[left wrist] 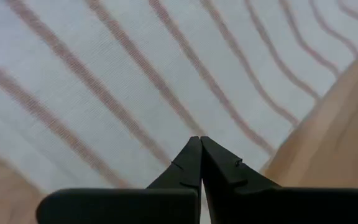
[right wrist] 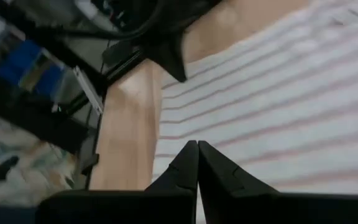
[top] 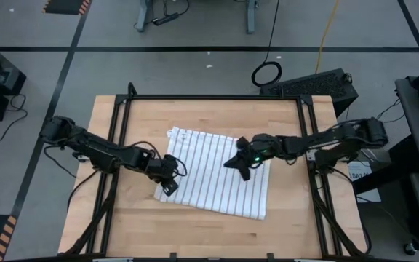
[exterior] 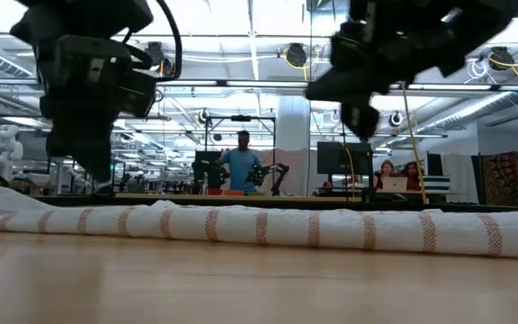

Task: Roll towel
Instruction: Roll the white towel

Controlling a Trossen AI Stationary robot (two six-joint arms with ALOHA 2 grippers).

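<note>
High view: striped towel (top: 217, 177) lies flat and unrolled on the wooden table (top: 202, 229), roughly centre, slightly skewed, with a small tag near its far-left corner. No roll started, so we read this as the approach step before the first grab.

Left gripper (top: 167, 175) sits over the towel's left edge, fingers pressed together, nothing pinched; its wrist view shows stripes right under the closed tips (left wrist: 200, 160) and bare wood just beside. Right gripper (top: 241, 166) hangs over the towel's right-centre part, fingers (right wrist: 197, 163) also pressed together and empty. Low view shows both grippers above the cloth, not touching it.

Next move, as we judge it: both sets of fingers need to spread, then drop onto one edge and pinch it so the fold-over can begin. The right gripper is inboard of any edge, so it likely has to shift out first.

Edges: the near edge has a wide strip of bare wood in front of it, and there is also room beyond the far edge. The black frame rails (top: 310, 138) flank both sides; the towel lies about midway between the rails, so similar slack on each side.
</note>
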